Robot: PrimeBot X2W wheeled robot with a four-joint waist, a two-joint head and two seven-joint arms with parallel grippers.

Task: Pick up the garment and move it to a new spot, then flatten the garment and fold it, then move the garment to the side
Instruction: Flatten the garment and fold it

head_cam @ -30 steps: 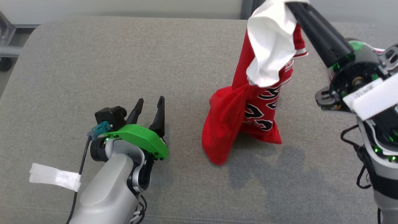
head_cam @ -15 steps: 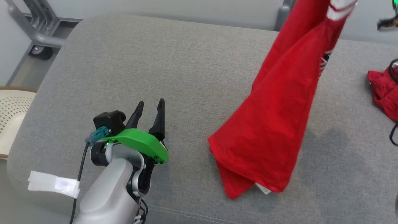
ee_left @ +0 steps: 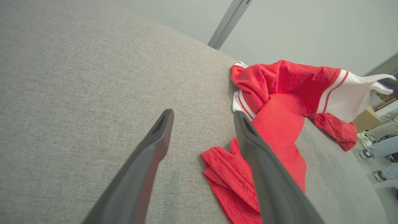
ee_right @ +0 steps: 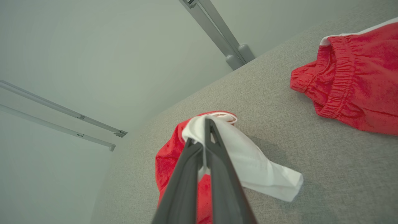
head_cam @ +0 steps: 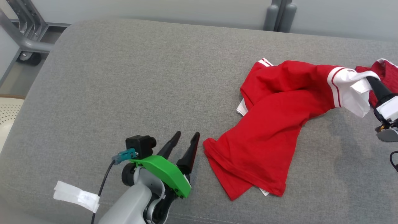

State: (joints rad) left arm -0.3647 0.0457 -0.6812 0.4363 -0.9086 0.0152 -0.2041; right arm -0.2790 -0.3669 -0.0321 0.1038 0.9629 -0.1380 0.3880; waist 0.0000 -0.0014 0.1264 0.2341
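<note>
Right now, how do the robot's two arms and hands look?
Left hand: two long dark fingers, green plate, black camera block, teal plug, black cable with white tape tag, pale grey forearm. Right hand: same dark fingers, white label.

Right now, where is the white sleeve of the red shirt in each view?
Head view: far right, white sleeve pinched in the shut right tool.
Left wrist view: upper right edge.
Right wrist view: centre, hanging from that tool.
Shared landmark: grey post behind the cushion.
</note>
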